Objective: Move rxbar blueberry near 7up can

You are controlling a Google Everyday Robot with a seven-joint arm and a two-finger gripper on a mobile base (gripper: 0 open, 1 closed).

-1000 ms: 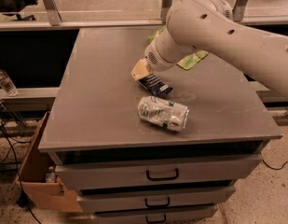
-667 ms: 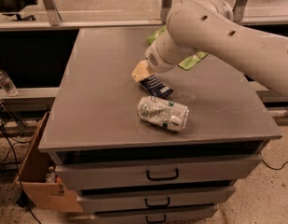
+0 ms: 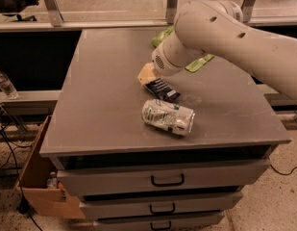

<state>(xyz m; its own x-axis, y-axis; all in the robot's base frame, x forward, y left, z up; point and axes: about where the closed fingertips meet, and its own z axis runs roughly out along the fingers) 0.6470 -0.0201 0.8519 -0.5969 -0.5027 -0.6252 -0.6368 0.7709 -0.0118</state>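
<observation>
The rxbar blueberry (image 3: 162,89), a small dark navy wrapper with white print, lies near the middle of the grey table (image 3: 105,105). Its lower end is a short gap above the 7up can (image 3: 168,117). The can is silver and green and lies on its side near the table's front edge. My gripper (image 3: 148,74) is at the bar's upper left end and touches or overlaps it. The large white arm (image 3: 220,30) reaches in from the upper right and hides most of the gripper.
A green snack pouch (image 3: 200,63) lies behind the arm, with another part showing at the back of the table (image 3: 162,35). Drawers (image 3: 167,179) sit under the tabletop. A cardboard box (image 3: 40,182) stands on the floor at the left.
The arm, the bar and the can are almost where they were; the bar has perhaps dropped very slightly toward the can.
</observation>
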